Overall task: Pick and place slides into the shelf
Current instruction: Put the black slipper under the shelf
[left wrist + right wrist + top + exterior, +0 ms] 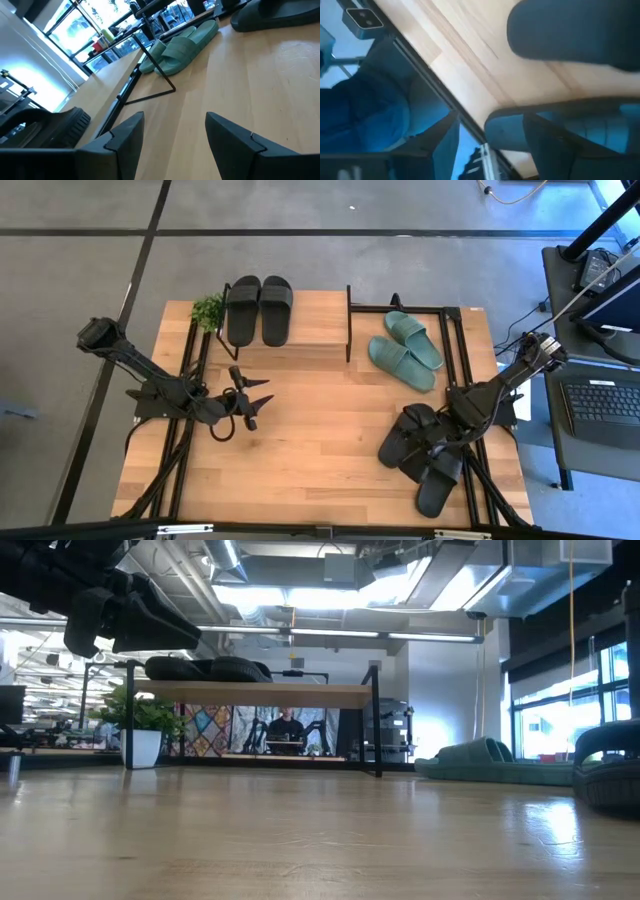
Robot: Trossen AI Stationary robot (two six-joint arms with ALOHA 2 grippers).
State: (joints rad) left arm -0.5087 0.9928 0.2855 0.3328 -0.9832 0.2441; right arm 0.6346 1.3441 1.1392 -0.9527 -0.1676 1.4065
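Observation:
The shelf [318, 320] [260, 695] stands at the table's far edge, with two black slides [259, 309] [205, 668] side by side, soles down, on its wooden top. Two teal slides [403, 348] [490, 760] [180, 47] lie on the table to its right. Two more black slides [425, 455] [610, 780] lie near the table's right near corner. My left gripper [262, 402] [175, 130] is open, hovering over bare table left of centre. My right gripper [432, 442] [490, 145] is open, over the two black slides, and one slide's edge [520, 122] shows beside one finger. My right gripper is over the black slides [520, 122], coming from the table's right side. Whether a finger touches a slide, I cannot tell, since the slide's dark edge runs together with the finger. My left gripper touches nothing.
A small potted plant [208, 310] [140, 725] stands at the shelf's left end. Black metal frame rails [455, 350] run along the table's right and left sides. Bare wood [320, 430] lies between the two grippers. A desk with a laptop [605, 405] stands beyond the right edge.

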